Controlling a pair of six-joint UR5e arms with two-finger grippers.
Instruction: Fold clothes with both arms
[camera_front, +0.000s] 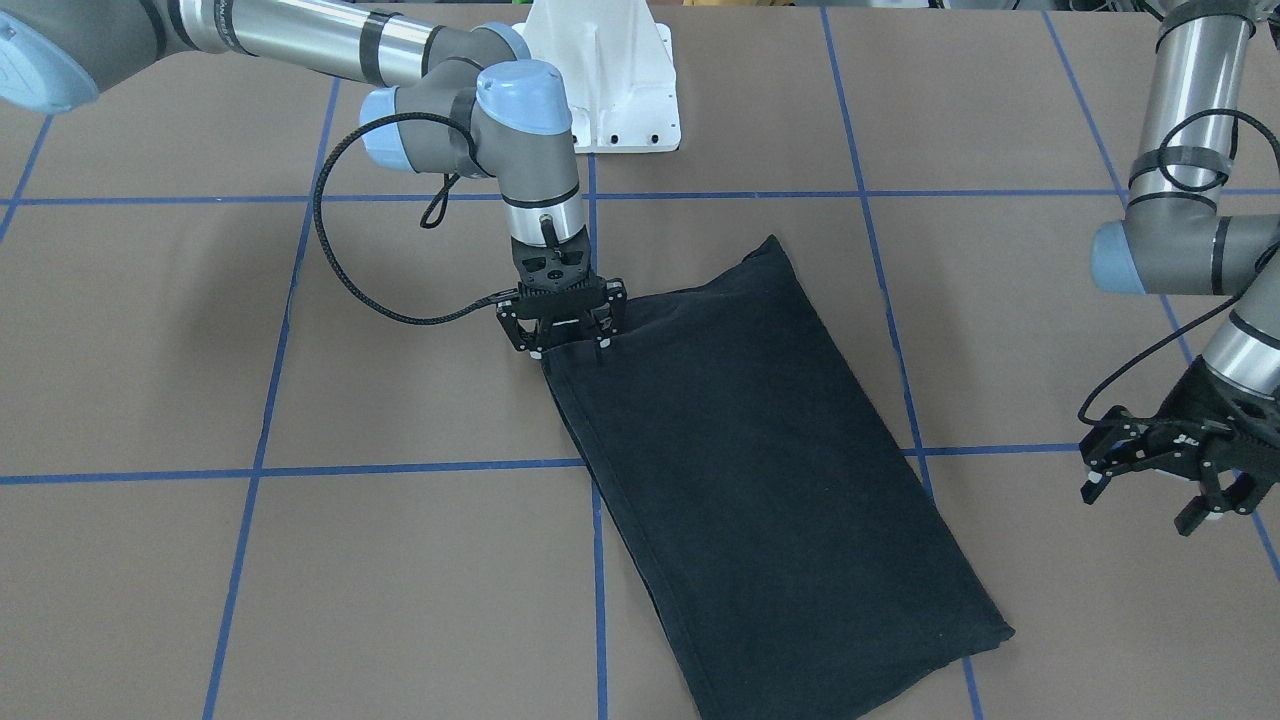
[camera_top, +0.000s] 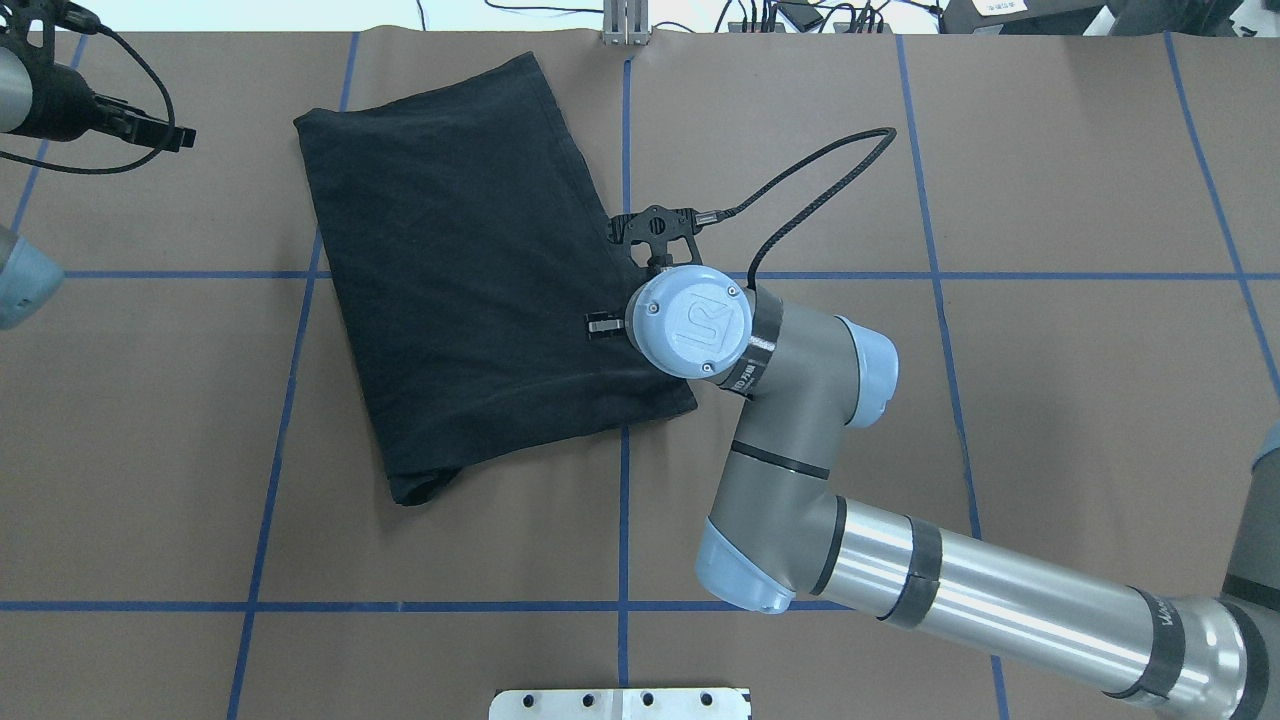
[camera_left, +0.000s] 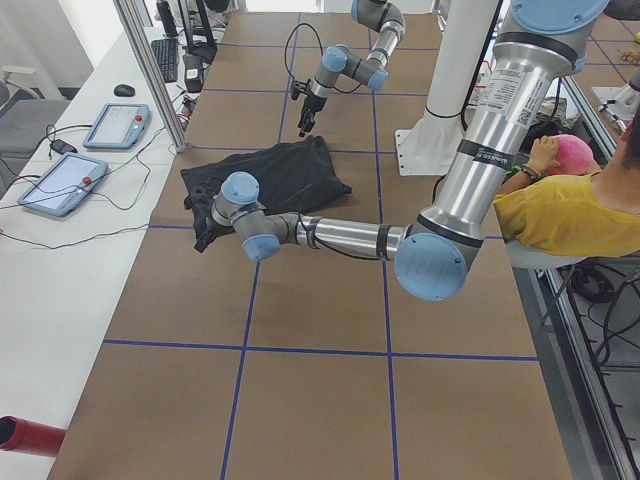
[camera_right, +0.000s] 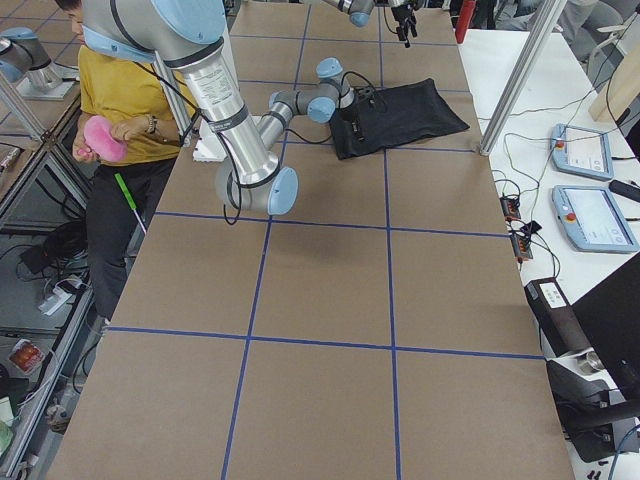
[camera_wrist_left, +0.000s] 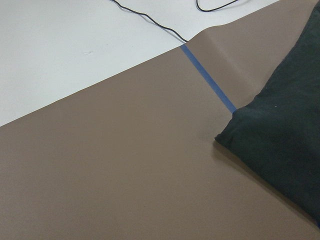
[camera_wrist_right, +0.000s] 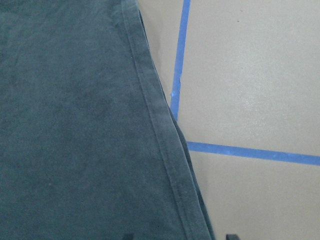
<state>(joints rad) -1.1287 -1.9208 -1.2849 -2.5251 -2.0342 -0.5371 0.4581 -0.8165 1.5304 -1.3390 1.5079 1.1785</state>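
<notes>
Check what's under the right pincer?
The hemmed edge of the black T-shirt lies under the right pincer, beside table and blue tape. Anything beneath the shirt is covered.

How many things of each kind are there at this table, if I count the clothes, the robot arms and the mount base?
Black T-shirt: 1
Robot arms: 2 (right arm, left arm)
White mount base: 1
Total: 4
</notes>
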